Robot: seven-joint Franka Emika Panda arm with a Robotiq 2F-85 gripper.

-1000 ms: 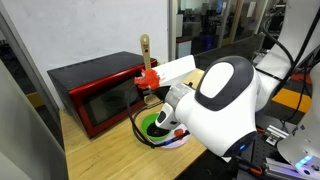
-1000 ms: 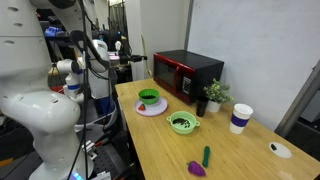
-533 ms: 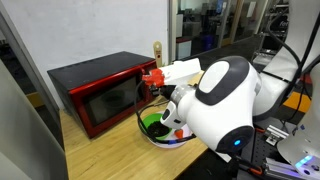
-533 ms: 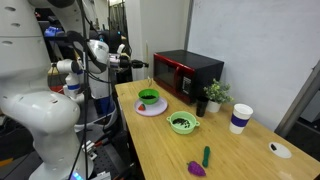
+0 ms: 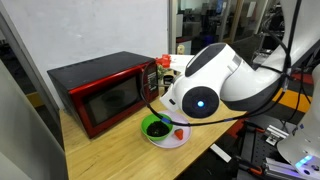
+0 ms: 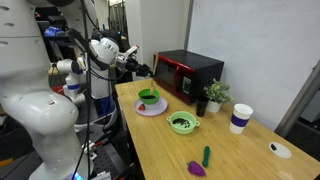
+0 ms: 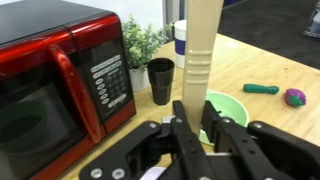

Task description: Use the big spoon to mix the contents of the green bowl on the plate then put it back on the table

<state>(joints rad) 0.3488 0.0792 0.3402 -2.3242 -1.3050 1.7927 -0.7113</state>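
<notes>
Table (image 6: 170,150), plate (image 6: 158,111), bowl (image 6: 148,96) on it. Spoon (image 7: 200,45) stands upright above the table in the gripper (image 7: 198,126), fingers clamped on its handle. I judge it light, stiff, smooth wood; I'd grip mid-handle.

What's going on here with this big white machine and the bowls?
A robot arm's gripper has its jaws closed on the big spoon, gripping its pale handle. In an exterior view the gripper hangs a little above the green bowl, which sits on the plate on the table, near a red microwave. I can't tell whether the spoon tip reaches the bowl.
</notes>
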